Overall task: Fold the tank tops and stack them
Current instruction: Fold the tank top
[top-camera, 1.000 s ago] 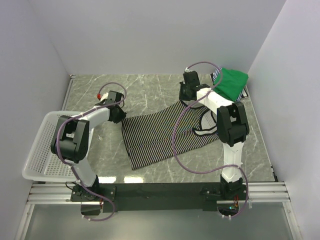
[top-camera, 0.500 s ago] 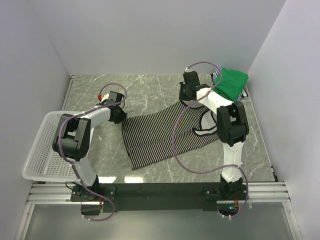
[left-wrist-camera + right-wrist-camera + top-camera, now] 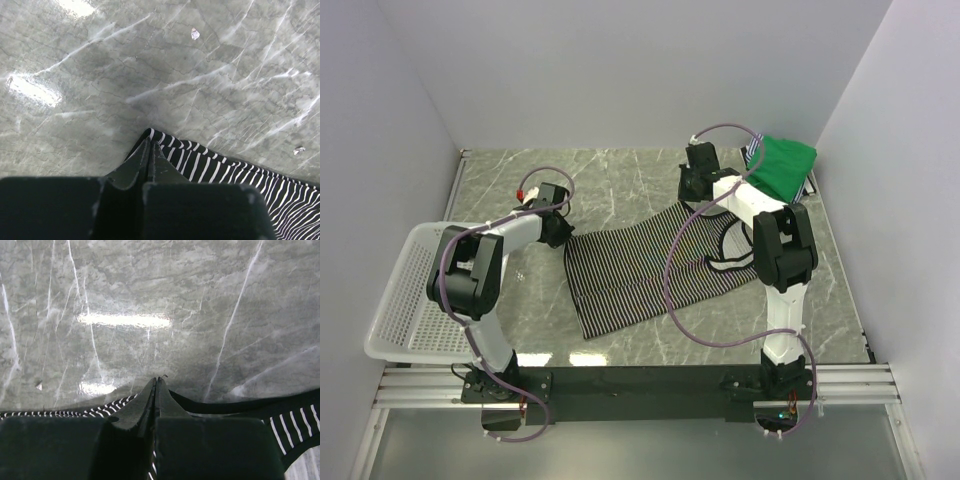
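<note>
The black-and-white striped tank top (image 3: 640,265) lies spread flat on the marble table, hem to the left, dark-edged straps (image 3: 730,250) to the right. My left gripper (image 3: 560,232) is shut on its far-left hem corner (image 3: 165,142), low at the table. My right gripper (image 3: 695,195) is shut on the far underarm corner, also low at the table. The plain green tank top (image 3: 782,165) lies folded in the back right corner on top of another striped piece.
A white mesh basket (image 3: 405,300) stands at the left edge of the table. Grey walls close in the back and both sides. Purple cables loop from both arms, the right one over the striped top.
</note>
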Robot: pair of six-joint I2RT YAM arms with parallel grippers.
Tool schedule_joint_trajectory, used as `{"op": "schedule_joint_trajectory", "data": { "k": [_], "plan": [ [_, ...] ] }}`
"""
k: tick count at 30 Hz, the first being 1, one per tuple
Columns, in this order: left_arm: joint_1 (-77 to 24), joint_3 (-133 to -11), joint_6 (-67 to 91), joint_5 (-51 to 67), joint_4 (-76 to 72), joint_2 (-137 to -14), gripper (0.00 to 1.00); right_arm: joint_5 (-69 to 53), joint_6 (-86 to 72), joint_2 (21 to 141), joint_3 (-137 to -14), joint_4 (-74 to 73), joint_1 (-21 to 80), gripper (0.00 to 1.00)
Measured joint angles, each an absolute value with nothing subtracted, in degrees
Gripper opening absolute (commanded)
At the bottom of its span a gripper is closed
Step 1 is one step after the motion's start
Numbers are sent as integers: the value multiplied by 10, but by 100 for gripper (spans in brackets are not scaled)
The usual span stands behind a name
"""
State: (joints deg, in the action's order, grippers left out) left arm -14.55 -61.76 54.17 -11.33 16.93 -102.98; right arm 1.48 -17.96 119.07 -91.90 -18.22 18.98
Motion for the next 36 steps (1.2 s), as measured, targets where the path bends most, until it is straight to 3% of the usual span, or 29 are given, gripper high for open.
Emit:
{"op": "schedule_joint_trajectory", "data": {
  "k": [10, 17, 36],
  "plan": [
    [-145, -616, 543, -114, 169, -1017, 1, 17, -181, 1188, -913, -176, 188, 0],
    [-145, -590, 552, -107, 150, -936, 1, 20, -186, 1165, -883, -166, 182, 0],
    [-183, -439, 568, -98, 122, -778, 1, 43, -236, 994, -658, -99, 175, 0]
  ]
}}
